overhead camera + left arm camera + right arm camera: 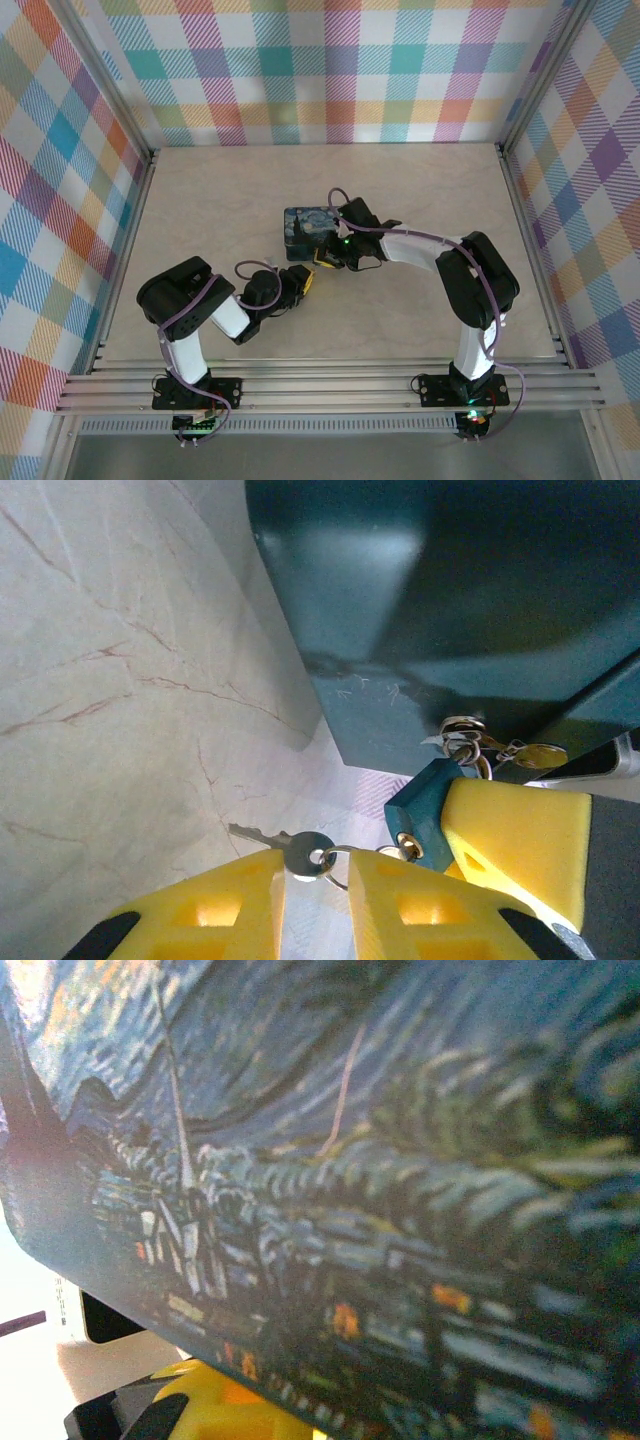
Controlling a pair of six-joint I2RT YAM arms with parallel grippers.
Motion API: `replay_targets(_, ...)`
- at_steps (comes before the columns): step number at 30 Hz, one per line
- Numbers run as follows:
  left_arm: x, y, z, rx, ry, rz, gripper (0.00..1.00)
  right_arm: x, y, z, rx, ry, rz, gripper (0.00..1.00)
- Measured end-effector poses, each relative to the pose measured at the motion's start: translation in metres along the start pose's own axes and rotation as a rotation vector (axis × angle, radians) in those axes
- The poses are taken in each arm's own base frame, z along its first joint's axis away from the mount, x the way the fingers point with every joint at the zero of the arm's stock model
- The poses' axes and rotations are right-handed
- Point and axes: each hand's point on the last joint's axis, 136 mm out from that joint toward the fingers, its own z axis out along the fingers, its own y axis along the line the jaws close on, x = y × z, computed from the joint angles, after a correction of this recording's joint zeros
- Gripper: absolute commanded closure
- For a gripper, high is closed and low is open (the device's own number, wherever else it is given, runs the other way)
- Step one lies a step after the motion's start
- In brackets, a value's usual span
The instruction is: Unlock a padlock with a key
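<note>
1. Tin box: a squarish dark-blue block. Its top is printed with a swirling blue-and-yellow night-sky painting, and its sides are dark teal. It lies near the middle of the table [420,190], with both grippers at its near side. In the left wrist view its teal side [450,610] rises at the upper right. In the right wrist view the painted top [350,1190] is very close and blurred.
2. Key [300,852]: small and silvery, on a wire ring. Its head sits in the gap between the left gripper's fingertips. The blade points left over the marbled tabletop [100,680], near the box's lower corner.
3. Left gripper [306,282] [318,868]: the yellow fingers stand a narrow gap apart, with the key's head and ring in that gap. I cannot tell whether they pinch the key or merely flank it.
4. Right gripper [330,256]: it sits at the box's near right edge with its fingers brought together. Its yellow finger pad [510,835] lies against the small teal padlock [425,815] that has a brass keyhole. Whether the padlock is gripped cannot be told. Part of a yellow finger [220,1410] shows under the painted face.
5. Metal rings and clasp [465,742]: they are at the box's lower edge, with a brass-coloured piece to their right.
6. Plaid walls [330,70]: pastel check on three sides of the table.
</note>
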Motion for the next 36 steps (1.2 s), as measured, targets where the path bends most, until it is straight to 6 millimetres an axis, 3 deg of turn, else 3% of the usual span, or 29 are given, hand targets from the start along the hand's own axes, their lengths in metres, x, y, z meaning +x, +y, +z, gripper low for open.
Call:
replay_targets(7, -0.004, 0.000, -0.004, 0.006, -0.023, -0.022, 0.65, -0.001, -0.001, 0.001, -0.007, -0.005, 0.010, 1.00)
replay_targets(16, -0.001, -0.019, -0.001, 0.062, -0.015, -0.023, 0.69, 0.001, -0.005, 0.002, -0.002, -0.002, 0.018, 1.00)
replay_targets(28, -0.001, -0.022, 0.000, 0.070, -0.023, -0.037, 0.65, 0.000, -0.004, 0.002, -0.008, -0.007, 0.039, 1.00)
replay_targets(36, -0.002, -0.019, -0.002, 0.066, -0.029, -0.050, 0.69, -0.001, -0.003, 0.002, -0.011, -0.010, 0.044, 1.00)
